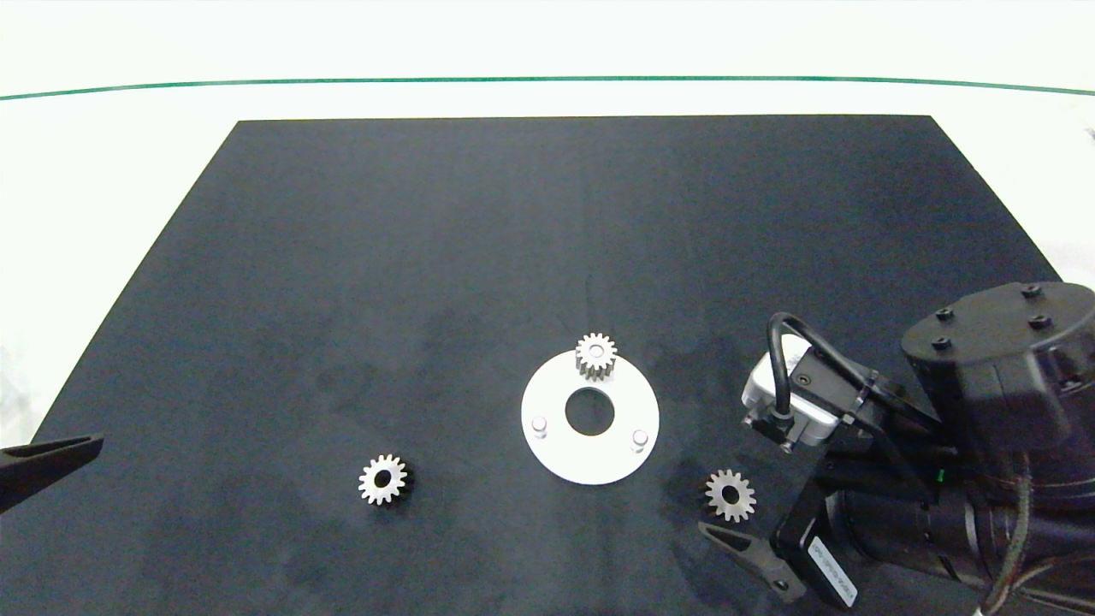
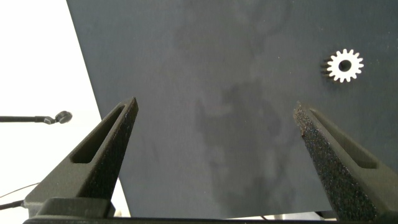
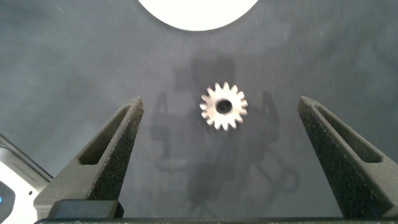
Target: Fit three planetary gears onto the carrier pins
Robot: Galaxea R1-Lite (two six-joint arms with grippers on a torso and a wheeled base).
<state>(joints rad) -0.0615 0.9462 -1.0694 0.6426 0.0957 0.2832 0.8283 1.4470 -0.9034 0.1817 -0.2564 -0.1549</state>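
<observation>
A flat white disc lies on the black mat and carries the carrier pins. One planetary gear sits on the far pin. The other two pins are bare. A second gear lies flat on the mat right of the disc. My right gripper hovers over it, open, with one finger on either side of it and apart from it. A third gear lies left of the disc. My left gripper stands open and empty at the mat's left edge.
The black mat covers most of the white table. A green line runs along the table's far side. The right arm's bulky wrist and its camera hang over the mat's right front corner.
</observation>
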